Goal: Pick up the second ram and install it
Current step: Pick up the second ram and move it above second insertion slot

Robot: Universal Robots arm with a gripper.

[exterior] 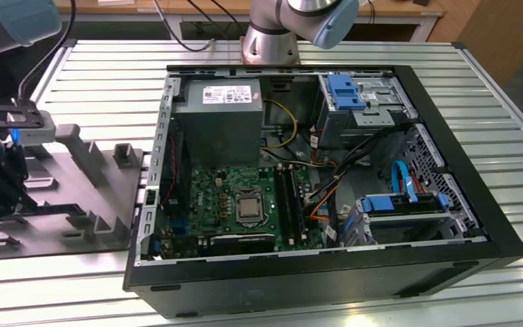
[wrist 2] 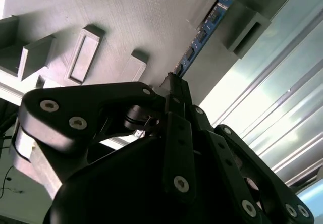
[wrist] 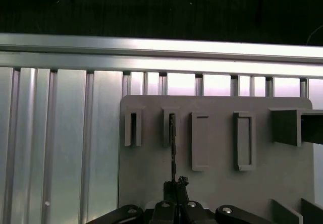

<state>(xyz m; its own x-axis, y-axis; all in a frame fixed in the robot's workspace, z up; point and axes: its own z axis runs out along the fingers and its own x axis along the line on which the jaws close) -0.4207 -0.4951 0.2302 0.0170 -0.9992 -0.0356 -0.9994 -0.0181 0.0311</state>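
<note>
1. The hand (wrist: 175,183) is closed: in both wrist views its black fingertips are pinched together near the middle of the second ram (wrist 2: 203,32), a thin blue-green strip.
2. The second ram is held by the fingers just above the small upright blocks of the grey plastic tray (exterior: 89,228). The blocks seem there to keep it upright, so the fingers can pinch its two flat faces from above.
3. In the first wrist view the strip appears edge-on as a thin dark line running from the fingertips over one slotted block. It looks lifted out of its slots, just above the tray.
4. The tray lies on the slatted aluminium worktop (exterior: 107,88), on the exterior view's left, just beside the open computer case (exterior: 334,276).
5. The case lies on its side with the green motherboard (exterior: 220,194) facing up. This seems meant to let a strip be pressed straight down into it.
6. The task looks to be at the lift step: strip gripped, transfer to the case not yet begun.
</note>
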